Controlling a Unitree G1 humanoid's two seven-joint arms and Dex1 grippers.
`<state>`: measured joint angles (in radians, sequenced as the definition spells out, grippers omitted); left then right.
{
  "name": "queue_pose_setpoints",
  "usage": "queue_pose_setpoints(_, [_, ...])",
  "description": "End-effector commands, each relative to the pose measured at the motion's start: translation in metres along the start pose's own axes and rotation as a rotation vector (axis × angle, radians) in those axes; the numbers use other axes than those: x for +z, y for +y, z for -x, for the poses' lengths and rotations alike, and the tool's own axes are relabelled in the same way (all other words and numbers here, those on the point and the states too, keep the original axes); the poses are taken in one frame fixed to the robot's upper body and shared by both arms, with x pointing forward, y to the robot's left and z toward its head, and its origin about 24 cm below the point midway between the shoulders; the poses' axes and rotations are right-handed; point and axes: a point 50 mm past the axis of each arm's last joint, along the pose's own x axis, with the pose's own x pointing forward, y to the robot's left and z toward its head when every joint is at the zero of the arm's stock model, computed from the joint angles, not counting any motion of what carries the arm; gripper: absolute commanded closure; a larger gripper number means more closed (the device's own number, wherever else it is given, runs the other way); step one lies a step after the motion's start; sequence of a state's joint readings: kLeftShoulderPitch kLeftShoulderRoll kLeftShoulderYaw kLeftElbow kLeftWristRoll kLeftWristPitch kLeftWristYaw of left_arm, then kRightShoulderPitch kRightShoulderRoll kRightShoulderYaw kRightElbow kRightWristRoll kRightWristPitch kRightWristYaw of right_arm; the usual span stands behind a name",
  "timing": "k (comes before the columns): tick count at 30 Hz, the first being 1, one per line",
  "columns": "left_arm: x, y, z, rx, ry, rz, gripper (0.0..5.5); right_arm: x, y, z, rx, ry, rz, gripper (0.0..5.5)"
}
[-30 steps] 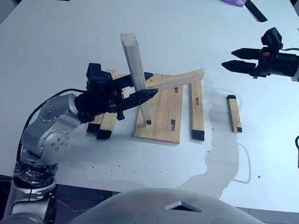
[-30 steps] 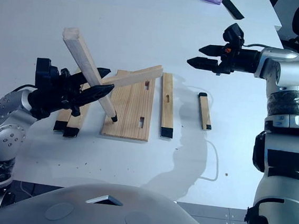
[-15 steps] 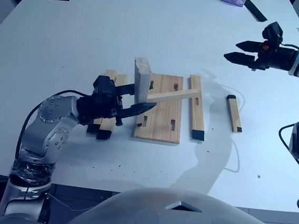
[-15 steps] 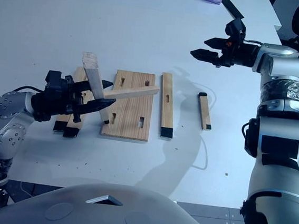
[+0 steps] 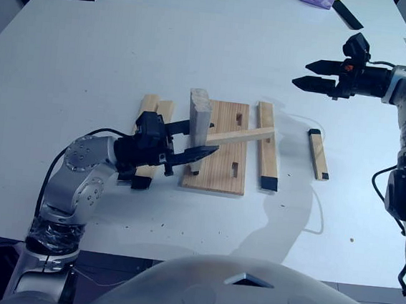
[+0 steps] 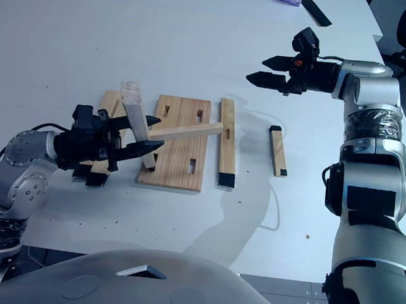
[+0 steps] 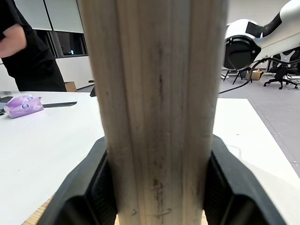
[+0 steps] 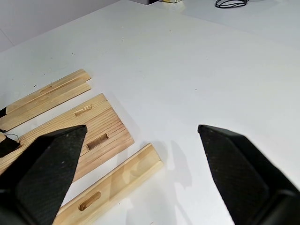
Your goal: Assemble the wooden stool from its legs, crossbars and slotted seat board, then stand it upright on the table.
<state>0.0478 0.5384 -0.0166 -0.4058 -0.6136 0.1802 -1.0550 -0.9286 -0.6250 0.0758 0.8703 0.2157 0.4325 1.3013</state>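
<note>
Evidently the left tool [image 5: 198, 139] clamped the stiff, light leg [image 5: 198, 108] around mid-length, foot at the seat board [image 5: 219, 171] just beyond it; gripping there should steady it. Its wrist view had the leg hiding its own foot and the board. Right wrist view: the right tool [image 8: 141, 127] gaped wide above the tabletop [image 8: 197, 56].

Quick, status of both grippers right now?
Left gripper: closed on the wooden leg.
Right gripper: open, holding nothing.
</note>
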Motion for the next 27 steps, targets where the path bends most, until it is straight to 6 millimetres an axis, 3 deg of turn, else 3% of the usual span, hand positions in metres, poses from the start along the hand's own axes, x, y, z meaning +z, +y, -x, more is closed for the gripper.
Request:
queue_pose_setpoints(1, [-0.006, -0.001, -0.001, 0.003, 0.007, 0.007, 3.44, 0.014, 0.003, -0.005, 0.021, -0.007, 0.03, 1.13])
queue_pose_setpoints(21, [-0.022, 0.004, 0.004, -0.054, 0.094, -0.001, 3.45, 0.009, 0.006, -0.009, 0.052, 0.003, 0.009, 1.13])
queue_pose_setpoints(27, [-0.031, 0.003, 0.018, -0.019, 0.14, 0.016, 3.45, 0.008, 0.006, -0.008, 0.057, 0.014, 0.005, 1.13])
